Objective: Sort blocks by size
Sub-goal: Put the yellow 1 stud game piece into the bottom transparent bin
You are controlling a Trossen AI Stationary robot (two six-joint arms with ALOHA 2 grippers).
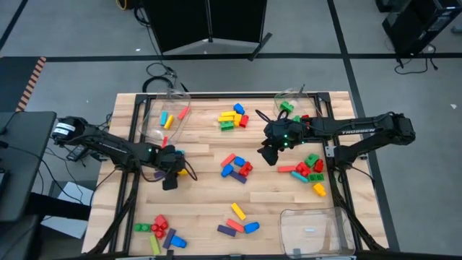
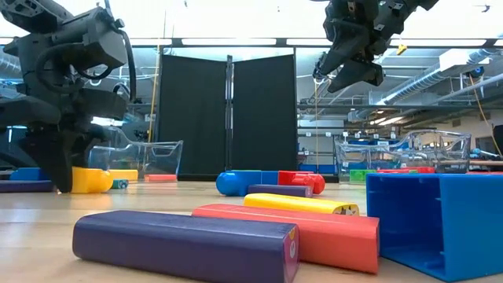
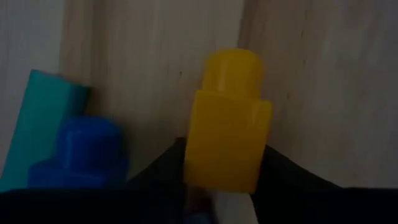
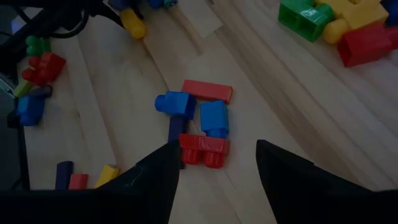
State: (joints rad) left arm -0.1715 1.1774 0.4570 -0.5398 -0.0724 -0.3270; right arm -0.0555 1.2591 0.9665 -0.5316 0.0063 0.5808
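Reaching low over the table, left gripper (image 3: 227, 196) clamped on yellow block (image 3: 227, 124), right gripper (image 4: 214, 165) raised, fingers apart.

Yellow block's (image 3: 227, 124) base hidden between left jaws.

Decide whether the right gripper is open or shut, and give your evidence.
Open. In its wrist view the right gripper shows two dark fingers set apart with bare table between them, and it hangs above the blocks holding nothing.
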